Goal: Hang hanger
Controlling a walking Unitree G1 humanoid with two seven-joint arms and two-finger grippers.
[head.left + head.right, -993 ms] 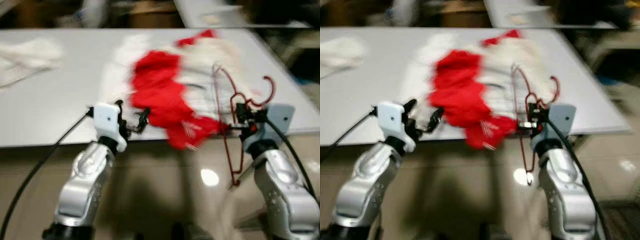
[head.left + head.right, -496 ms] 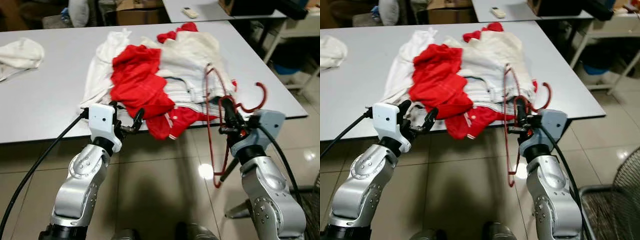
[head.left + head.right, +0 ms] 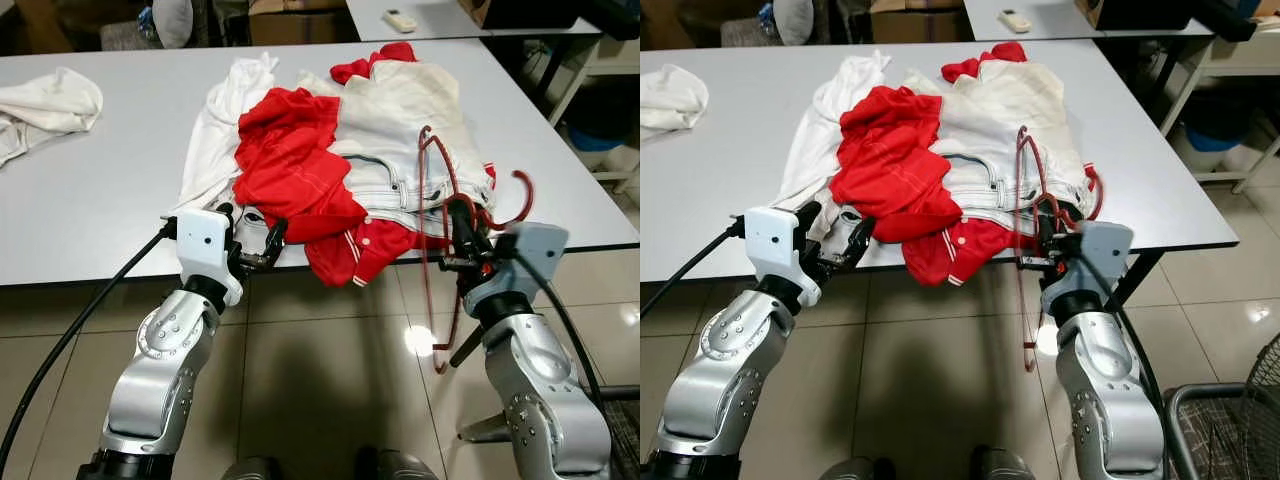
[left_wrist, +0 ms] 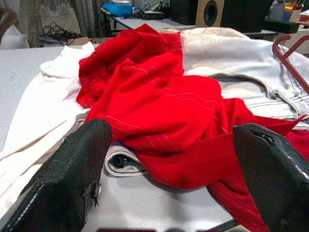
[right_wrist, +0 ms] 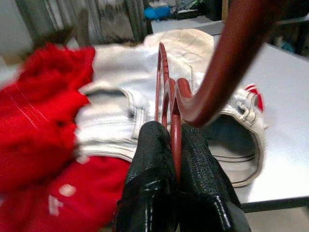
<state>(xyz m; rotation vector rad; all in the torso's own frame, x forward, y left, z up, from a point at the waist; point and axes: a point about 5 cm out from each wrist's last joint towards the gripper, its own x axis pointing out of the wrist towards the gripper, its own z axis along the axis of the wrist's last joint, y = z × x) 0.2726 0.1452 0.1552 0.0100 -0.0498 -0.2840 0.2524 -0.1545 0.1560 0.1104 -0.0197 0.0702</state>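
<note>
A dark red wire hanger (image 3: pixel 436 190) stands upright at the table's near right edge, its hook (image 3: pixel 517 200) curling right and its lower corner (image 3: pixel 440 365) hanging below the tabletop. My right gripper (image 3: pixel 463 222) is shut on the hanger near its neck; in the right wrist view the two black fingers (image 5: pixel 152 159) pinch the red wire (image 5: pixel 174 140). My left gripper (image 3: pixel 250 232) is open at the table's front edge, just before a heap of red and white clothes (image 3: pixel 330 160), with nothing between its fingers (image 4: pixel 72 179).
The grey table (image 3: pixel 90 200) carries the clothes heap and a white cloth (image 3: pixel 45 100) at its far left. A second table with a remote control (image 3: pixel 400 18) stands behind. The floor is glossy tile (image 3: pixel 320 380), and an electric fan (image 3: pixel 1230 430) stands at the lower right.
The camera has shifted and the blur has cleared. My right gripper keeps its hold on the hanger, which now sits slightly lower. The left gripper stays open but has moved a little.
</note>
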